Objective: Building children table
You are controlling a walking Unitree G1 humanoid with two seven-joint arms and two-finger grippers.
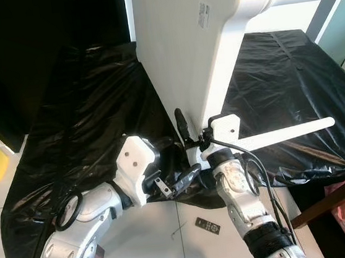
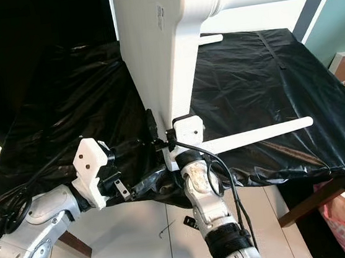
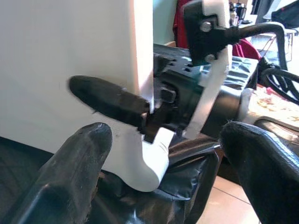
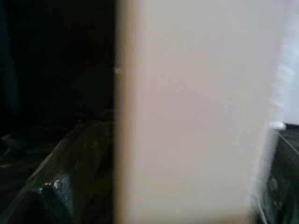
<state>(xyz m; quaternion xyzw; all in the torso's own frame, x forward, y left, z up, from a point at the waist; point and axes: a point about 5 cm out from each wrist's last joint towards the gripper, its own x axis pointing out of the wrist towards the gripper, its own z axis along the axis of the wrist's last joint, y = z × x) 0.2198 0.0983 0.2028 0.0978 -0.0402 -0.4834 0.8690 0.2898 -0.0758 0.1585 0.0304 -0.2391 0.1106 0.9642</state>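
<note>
**Right gripper open astride the upright tabletop at the sheet's edge**

At the near edge of the black plastic sheet [image 1: 83, 114], the white children's table [image 1: 186, 34] stands tipped, with its tabletop standing on edge on the sheet. The right gripper [image 1: 188, 127] is open around the lower end of the tabletop's near edge; one black finger [image 3: 107, 99] lies flat against the tabletop's face and the wrist mount sits behind its edge. The left gripper [image 3: 163, 186] hovers just beside and below, fingers spread wide and holding nothing, aimed at the tabletop's rounded corner [image 3: 147, 163]. A white table leg sticks out from the tabletop to the right. On the tiled floor [image 1: 171, 229] near the robot lie a small dark remote-like object [image 1: 207, 225] and a thin bent wire, perhaps a hex key [image 1: 178, 230].

The main risk appears to be the open gripper: with no firm hold, the tall, top-heavy piece could twist or topple if the arm shifts. The slippery sheet may also let the tabletop slide away. The open left gripper could bump the right wrist cable [image 1: 250, 157] when closing in.
</note>
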